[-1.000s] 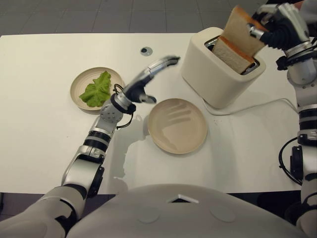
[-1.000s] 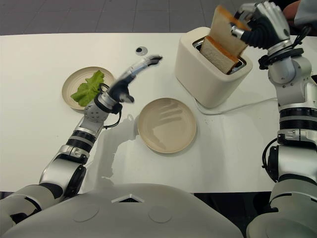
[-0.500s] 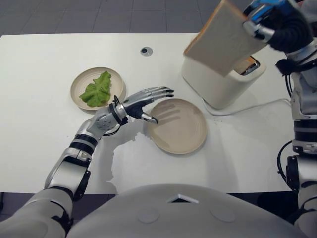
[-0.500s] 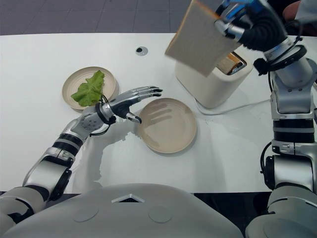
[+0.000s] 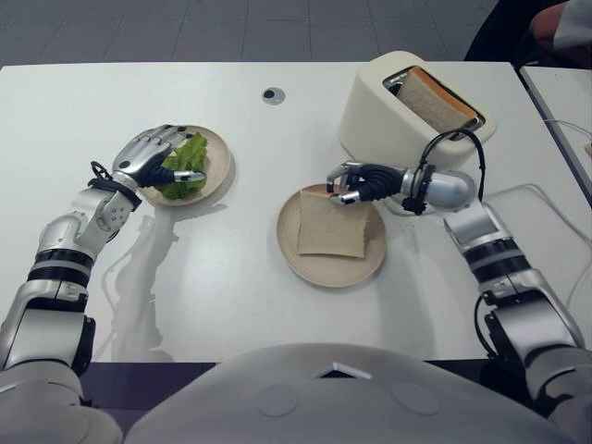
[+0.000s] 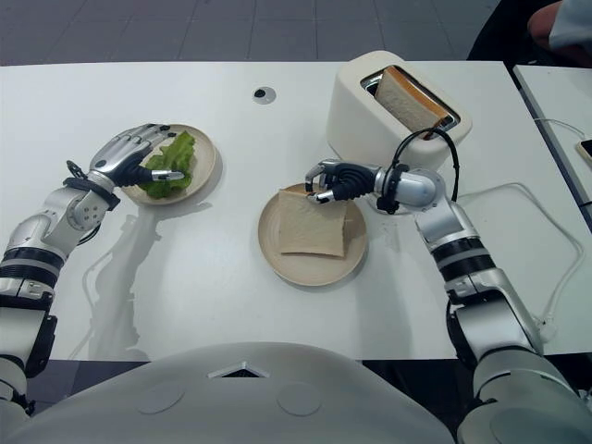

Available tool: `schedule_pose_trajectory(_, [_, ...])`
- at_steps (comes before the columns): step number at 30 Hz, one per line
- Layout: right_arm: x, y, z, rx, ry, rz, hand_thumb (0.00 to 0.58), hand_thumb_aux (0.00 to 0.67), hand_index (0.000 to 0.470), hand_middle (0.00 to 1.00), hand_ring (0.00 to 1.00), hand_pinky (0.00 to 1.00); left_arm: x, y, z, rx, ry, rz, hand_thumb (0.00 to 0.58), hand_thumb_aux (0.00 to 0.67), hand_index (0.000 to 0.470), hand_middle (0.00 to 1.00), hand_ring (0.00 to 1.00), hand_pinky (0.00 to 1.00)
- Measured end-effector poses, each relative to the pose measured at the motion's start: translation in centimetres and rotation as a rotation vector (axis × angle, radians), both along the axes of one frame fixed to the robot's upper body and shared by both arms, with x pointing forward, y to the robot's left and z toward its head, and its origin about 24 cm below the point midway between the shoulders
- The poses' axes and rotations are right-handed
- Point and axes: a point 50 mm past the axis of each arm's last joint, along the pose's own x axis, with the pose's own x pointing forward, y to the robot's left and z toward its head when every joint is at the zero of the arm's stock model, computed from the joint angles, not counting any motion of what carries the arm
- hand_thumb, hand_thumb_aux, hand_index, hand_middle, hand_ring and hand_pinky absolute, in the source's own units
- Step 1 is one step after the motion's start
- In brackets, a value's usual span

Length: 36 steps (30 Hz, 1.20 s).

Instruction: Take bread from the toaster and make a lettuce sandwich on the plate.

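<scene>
Lettuce leaf (image 5: 192, 157) on the small plate (image 5: 222, 166) at the left of the table (image 5: 231, 277), with its long axis running from near-left to far-right. My left hand (image 5: 148, 155) hangs directly over the leaf's left half, knuckles up, so the leaf lies beneath it and just to its right. This hand has not closed on the leaf and only hovers over it. The bread slice (image 5: 331, 227) is held tilted over the larger plate (image 5: 324, 273), well to the right of the leaf and near the middle of the table, its edges roughly square to the table's front. My right hand (image 5: 361, 181) sits at the slice's far right corner, curled, and pinches the slice's far edge above the plate. The toaster (image 5: 388, 139) stands just behind that hand, with a second slice (image 5: 433, 92) upright in its slot. I judge that the coming move depends on one direction: the leaf must travel rightward and slightly toward me to land on the slice. My left hand is much the nearer to the leaf. My right hand is the nearer to the toaster, and it needs to come off the slice before the leaf arrives.
</scene>
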Motion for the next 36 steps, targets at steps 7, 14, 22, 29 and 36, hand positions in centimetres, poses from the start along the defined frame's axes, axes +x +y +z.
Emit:
schedule_pose_trajectory(7, [-0.2, 2.8, -0.5, 0.094, 0.034, 0.047, 0.580, 0.670, 0.470, 1.00, 1.00, 1.00, -0.2, 1.0, -0.8, 0.067, 0.077, 0.071, 0.385, 0.281, 0.197, 0.00, 0.00, 0.00])
schedule_pose_trajectory(14, [-1.5, 3.0, 0.7, 0.141, 0.007, 0.127, 0.511, 0.439, 0.308, 0.17, 0.17, 0.17, -0.2, 0.6, -1.8, 0.095, 0.146, 0.058, 0.000, 0.000, 0.000, 0.00, 0.00, 0.00])
schedule_pose_trajectory(22, [-1.6, 1.5, 1.4, 0.115, -0.029, 0.116, 0.000, 0.000, 0.000, 0.00, 0.00, 0.00, 0.1, 0.0, -1.8, 0.100, 0.151, 0.028, 0.580, 0.670, 0.470, 0.00, 0.00, 0.00])
schedule_pose_trajectory(29, [-1.2, 0.5, 1.9, 0.113, -0.065, 0.075, 0.000, 0.000, 0.000, 0.00, 0.00, 0.00, 0.6, -0.5, -1.0, 0.074, 0.088, -0.005, 0.580, 0.670, 0.470, 0.00, 0.00, 0.00])
schedule_pose_trajectory(36, [-1.1, 0.3, 2.7, 0.133, -0.098, 0.067, 0.000, 0.000, 0.000, 0.00, 0.00, 0.00, 0.7, -3.1, 0.9, -0.025, -0.059, -0.186, 0.580, 0.670, 0.470, 0.00, 0.00, 0.00])
